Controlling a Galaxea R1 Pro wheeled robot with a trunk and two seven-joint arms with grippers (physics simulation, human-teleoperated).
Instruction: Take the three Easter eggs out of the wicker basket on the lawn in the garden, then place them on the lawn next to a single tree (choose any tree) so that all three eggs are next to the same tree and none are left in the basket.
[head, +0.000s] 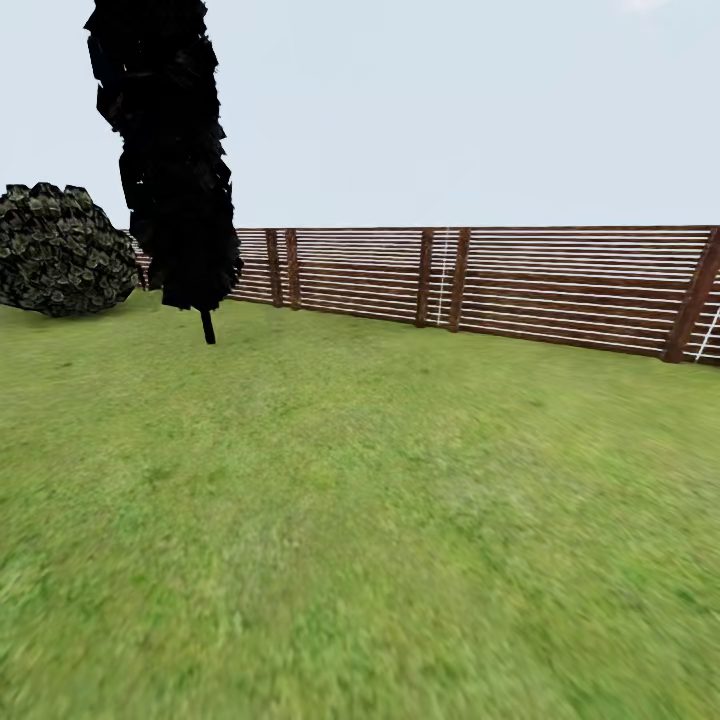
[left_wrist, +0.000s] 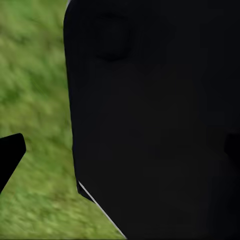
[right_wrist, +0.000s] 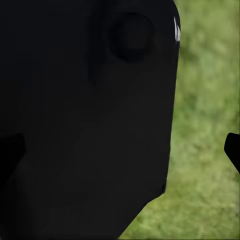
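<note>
Whether either gripper's jaws are open cannot be told: one dark fingertip (left_wrist: 10, 157) and another (right_wrist: 232, 150) are seen over blurred grass. In the head view, the lawn (head: 380, 520) fills the lower frame; one black-leaved tree (head: 165, 150), one bush (head: 60, 250) and one fence (head: 520, 285) are counted.

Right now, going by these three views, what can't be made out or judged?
- Gripper states: in the left wrist view a large black body covers most of the frame; in the right wrist view a similar black body does.
- Narrow black-leaved tree: top cut off by the head view's upper edge.
- Round bush: cut by the left edge.
- Fence: runs past the right edge.
- Lawn: near grass is blurred.
</note>
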